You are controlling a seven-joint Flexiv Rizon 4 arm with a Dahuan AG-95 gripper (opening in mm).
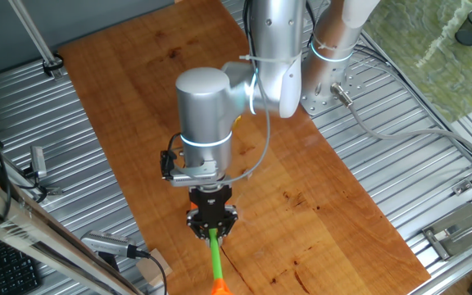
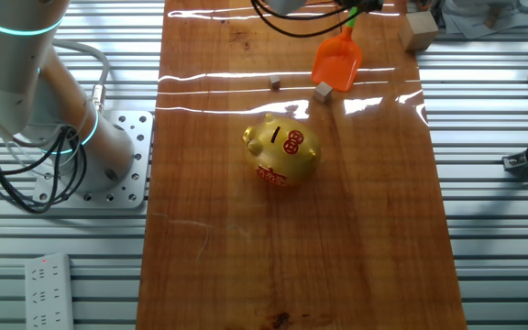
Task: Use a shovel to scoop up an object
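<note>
My gripper [image 1: 212,231] points down over the near end of the wooden board and is shut on the shovel's thin green shaft [image 1: 216,260]. The loop end shows behind the fingers. In the other fixed view the shovel's orange blade [image 2: 337,61] rests tilted on the board at the far end, and the gripper itself is cut off by the top edge. The object, a tiny pale tan cube [image 2: 323,89], lies on the board right at the blade's front left corner; I cannot tell if they touch. The cube is out of the one fixed view.
A gold pig figurine [image 2: 282,148] stands mid-board, nearer than the cube. A small darker brown bit [image 2: 275,84] lies left of the cube. A larger wooden block [image 2: 420,29] sits at the far right corner. Ribbed metal table [image 2: 493,229] flanks the board; the arm's base [image 2: 108,156] stands left.
</note>
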